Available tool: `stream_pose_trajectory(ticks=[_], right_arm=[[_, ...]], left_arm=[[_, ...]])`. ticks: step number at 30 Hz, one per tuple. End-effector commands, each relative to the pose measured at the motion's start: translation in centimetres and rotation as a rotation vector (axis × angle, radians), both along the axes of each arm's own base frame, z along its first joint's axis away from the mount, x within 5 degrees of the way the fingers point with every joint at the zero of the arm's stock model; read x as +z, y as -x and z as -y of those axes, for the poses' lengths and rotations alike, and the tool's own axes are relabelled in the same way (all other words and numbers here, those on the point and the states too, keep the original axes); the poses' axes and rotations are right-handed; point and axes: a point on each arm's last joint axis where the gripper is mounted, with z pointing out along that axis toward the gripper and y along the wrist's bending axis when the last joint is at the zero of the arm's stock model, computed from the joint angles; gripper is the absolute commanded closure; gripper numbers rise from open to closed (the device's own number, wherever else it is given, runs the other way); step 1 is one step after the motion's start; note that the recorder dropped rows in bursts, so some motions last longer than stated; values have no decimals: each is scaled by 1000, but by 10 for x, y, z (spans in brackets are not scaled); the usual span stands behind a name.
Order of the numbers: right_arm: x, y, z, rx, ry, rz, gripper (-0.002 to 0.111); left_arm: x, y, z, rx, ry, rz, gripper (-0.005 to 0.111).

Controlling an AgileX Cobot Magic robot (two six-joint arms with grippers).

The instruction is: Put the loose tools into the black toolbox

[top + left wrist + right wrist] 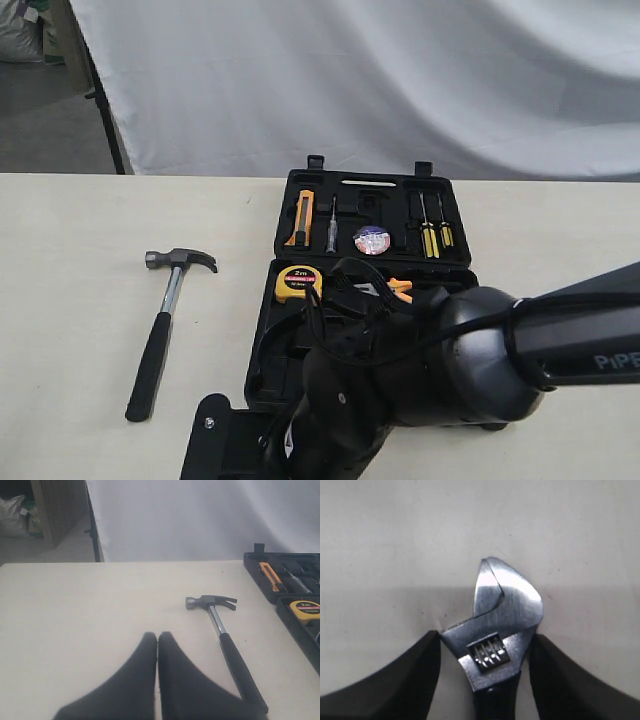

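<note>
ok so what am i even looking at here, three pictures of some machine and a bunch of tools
It is a robot with two arms, each ending in a pair of black jaws. One picture is an overview of the table; the other two come from small cameras on the arms' wrists.

In the overview, the dark bulk in front is the right arm. A black toolbox lies open, holding a yellow tape measure, a small tape roll, screwdrivers and a utility knife. A claw hammer lies loose on the table, left of the box.

The left wrist picture shows the left gripper shut and empty near the hammer. The right wrist picture shows the right gripper with its jaws either side of a silver adjustable wrench, apparently gripping it.
</note>
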Motion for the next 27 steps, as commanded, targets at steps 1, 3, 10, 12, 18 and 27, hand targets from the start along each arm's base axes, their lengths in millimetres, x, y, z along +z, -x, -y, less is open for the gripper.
stream_pose_trajectory(ticks=[1,3,10,12,18,27], right_arm=[[1,5,6,28,42,-9,109],[9,5,6,28,22,2,109],[39,6,9,41,-43,45,109],[43,6,10,40,-54,51,109],[44,6,10,42,-53,52,109],[47,-1,2,-98,-149,81,100]], left_arm=[[0,0,0,3,11,1,106],[0,0,0,3,11,1,106],[0,0,0,3,11,1,106],[0,0,0,3,11,1,106],[0,0,0,3,11,1,106],[0,0,0,3,11,1,106]])
